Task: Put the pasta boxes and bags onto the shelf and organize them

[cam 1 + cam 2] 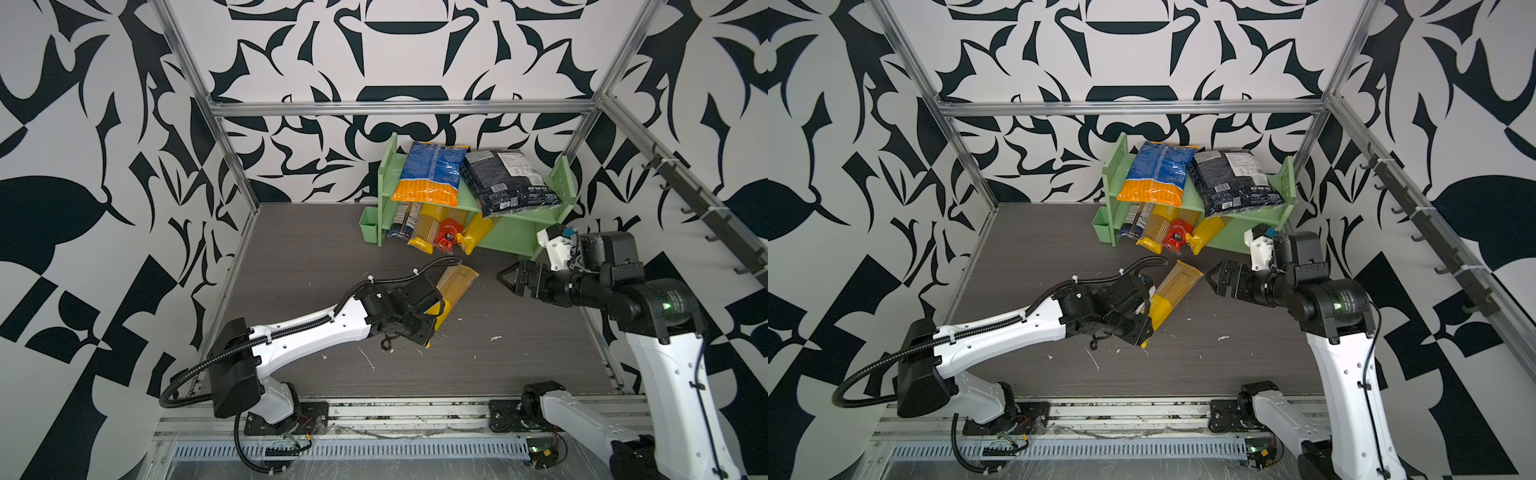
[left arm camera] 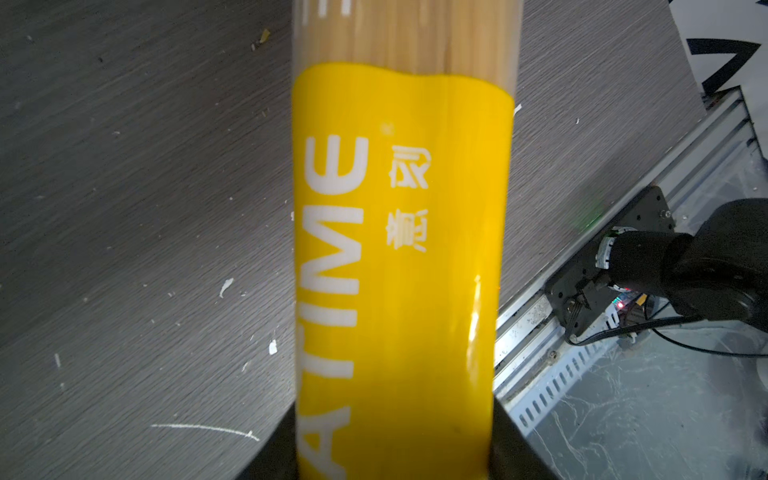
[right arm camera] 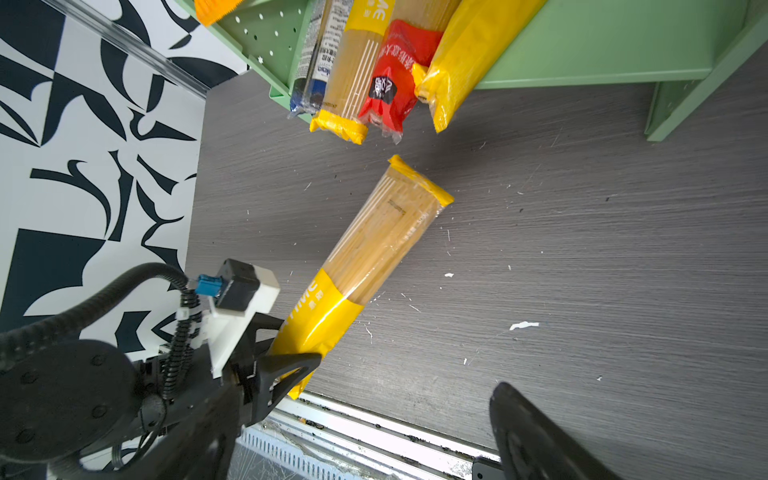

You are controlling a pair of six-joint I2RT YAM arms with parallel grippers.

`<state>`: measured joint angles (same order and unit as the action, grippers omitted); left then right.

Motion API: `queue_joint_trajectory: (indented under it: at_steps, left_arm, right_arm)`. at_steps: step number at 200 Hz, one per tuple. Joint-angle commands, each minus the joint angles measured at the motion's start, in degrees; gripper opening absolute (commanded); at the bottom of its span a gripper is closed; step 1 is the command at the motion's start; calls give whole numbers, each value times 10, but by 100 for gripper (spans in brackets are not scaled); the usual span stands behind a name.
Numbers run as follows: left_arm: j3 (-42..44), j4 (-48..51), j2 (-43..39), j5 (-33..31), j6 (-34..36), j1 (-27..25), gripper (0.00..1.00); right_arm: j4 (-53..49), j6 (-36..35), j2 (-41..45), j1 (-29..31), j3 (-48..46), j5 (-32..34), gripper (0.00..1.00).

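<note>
My left gripper (image 1: pixel 432 312) (image 2: pixel 395 457) is shut on the yellow end of a long yellow spaghetti pack (image 1: pixel 457 286) (image 1: pixel 1177 286) (image 2: pixel 399 249) (image 3: pixel 382 249). The pack's far end points towards the light green shelf (image 1: pixel 519 232) (image 1: pixel 1237 239). To the right of that end, apart from it, my right gripper (image 1: pixel 505 276) (image 1: pixel 1214 276) stands open and empty. A blue-and-orange bag (image 1: pixel 432 172) and a black bag (image 1: pixel 509 183) lie on the top tier. On the lower tier lie a navy-clear pack (image 1: pixel 401 224), a yellow pack (image 1: pixel 426 232), a red pack (image 1: pixel 448 235) and another yellow pack (image 1: pixel 478 232), their ends sticking out in front.
A small green cup (image 1: pixel 368 224) hangs on the shelf's left side. The right half of the lower tier is bare. Patterned walls and a metal frame (image 1: pixel 399 107) close in the dark table (image 1: pixel 498 365), which carries white crumbs. A slotted rail (image 1: pixel 345 451) runs along the front.
</note>
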<state>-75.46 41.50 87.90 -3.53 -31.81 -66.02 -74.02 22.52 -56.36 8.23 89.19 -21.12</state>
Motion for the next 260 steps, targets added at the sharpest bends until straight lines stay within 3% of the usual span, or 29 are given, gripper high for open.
queue_joint_trajectory:
  at_steps: [1,74,142,260]
  left_arm:
    - [-59,-65,11,-2,38,-2,0]
    - [-181,-81,107,8,93,11,0]
    - [-287,-99,200,50,107,59,0]
    - [-579,-103,413,123,99,113,0]
  right_arm:
    - [-5,3,-1,-2,35,11,96]
    - [-35,-3,-3,-2,99,51,96]
    - [-90,-3,-23,-2,200,141,96]
    - [-93,-8,-72,-2,278,195,97]
